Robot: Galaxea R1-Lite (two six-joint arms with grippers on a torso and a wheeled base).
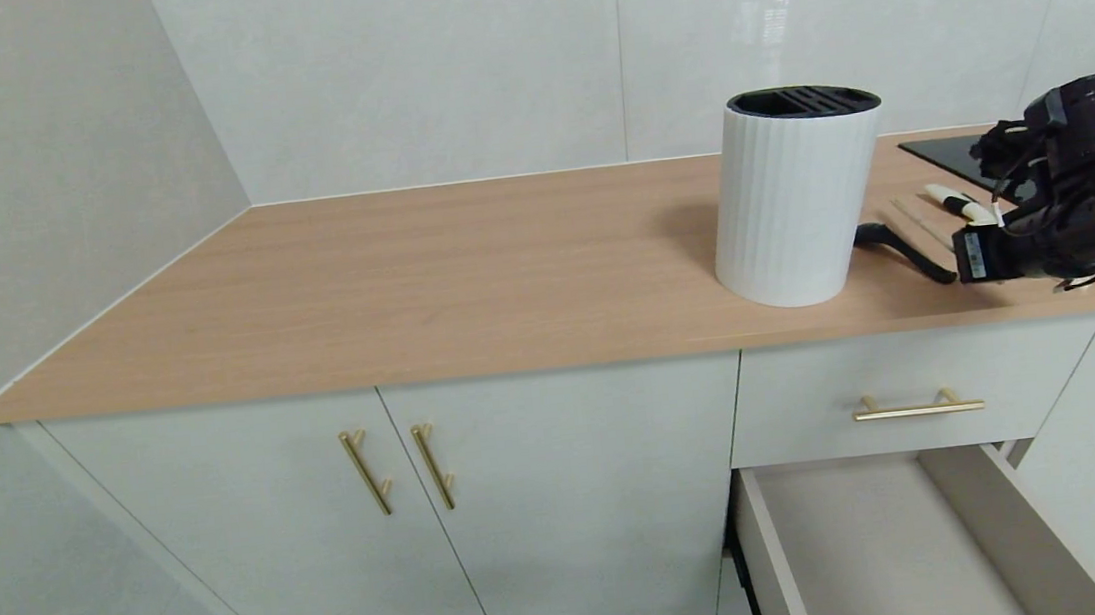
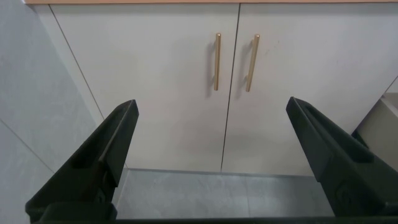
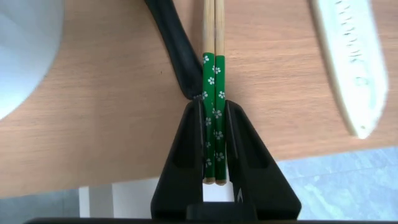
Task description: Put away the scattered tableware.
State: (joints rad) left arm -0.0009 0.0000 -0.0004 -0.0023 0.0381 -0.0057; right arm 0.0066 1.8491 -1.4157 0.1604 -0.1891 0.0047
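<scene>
A pair of wooden chopsticks with green flowered ends lies along the wooden counter. My right gripper is shut on their green ends, and it sits at the counter's right front. A black utensil handle lies touching the chopsticks, and a white knife lies apart on their other side. The white ribbed holder with a black slotted top stands upright just left of them. My left gripper hangs open and empty, low in front of the cabinet doors.
A drawer stands pulled open below the counter's right part, under a closed drawer with a gold handle. A black hob plate lies at the back right. Tiled walls close the counter's back and left.
</scene>
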